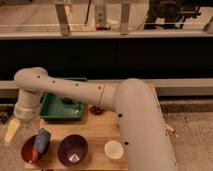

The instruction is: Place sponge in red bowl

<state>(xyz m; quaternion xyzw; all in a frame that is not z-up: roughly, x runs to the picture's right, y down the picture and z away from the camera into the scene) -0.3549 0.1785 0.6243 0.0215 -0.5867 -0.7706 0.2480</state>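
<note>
Your claw hangs at the left edge of the tabletop, near the red bowl. You cannot tell if it is apart or together. The sponge stands tilted inside the red bowl.

The white arm rises thick from the lower right of the camera view and runs leftward as a long, slightly climbing link to a rounded elbow joint at the upper left. There it bends sharply, and a short link drops almost straight down to the wrist. The gripper hangs below the wrist at the far lower left, pale yellowish, apparently tilted down and to the left.
</note>
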